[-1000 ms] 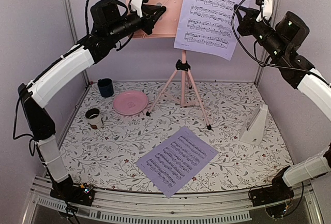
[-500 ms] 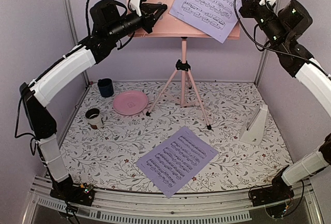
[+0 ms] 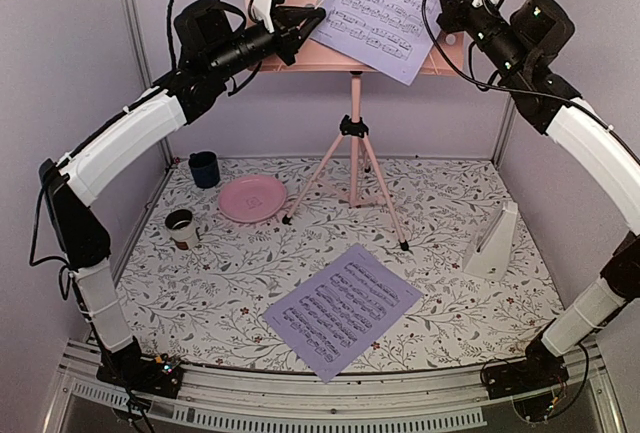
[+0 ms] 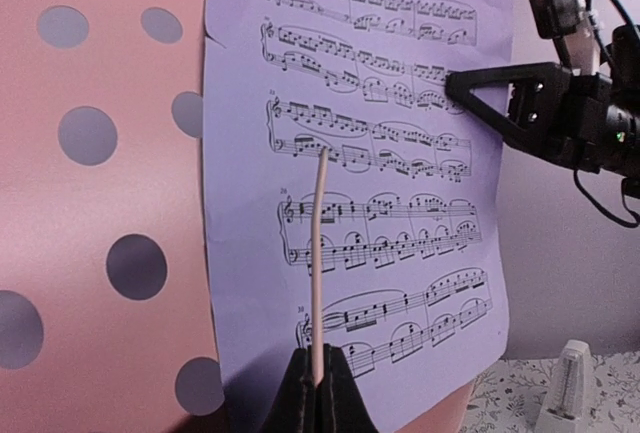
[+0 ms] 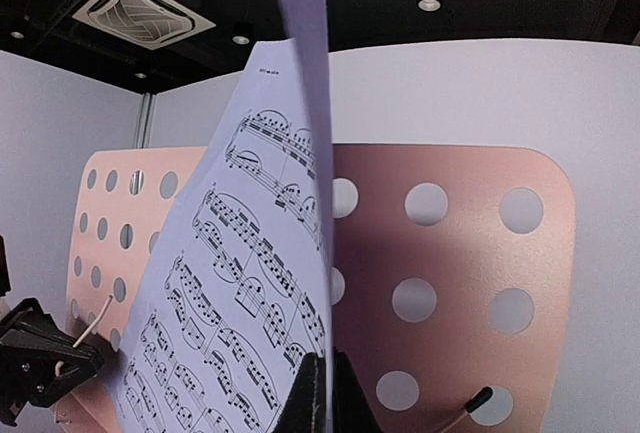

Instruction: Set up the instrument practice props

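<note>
Either side of the stand (image 3: 352,126) — plate (image 3: 252,198), metronome (image 3: 495,243).

A music stand (image 3: 352,153) stands at the back centre of the table (image 3: 440,203), with a sheet of music (image 3: 380,8) against its desk. A second sheet (image 3: 342,308) lies flat before the tripod. A metronome (image 3: 494,243) sits right; a plate (image 3: 252,198) sits left, with a far cup (image 3: 204,168) and a near cup (image 3: 181,226) further left.

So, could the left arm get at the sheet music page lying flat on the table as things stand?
Probably not yet: the left gripper is shut on the pink music stand's thin retaining wire, up high. The flat sheet music page lies uncovered, so once freed the way down looks clear.
</note>
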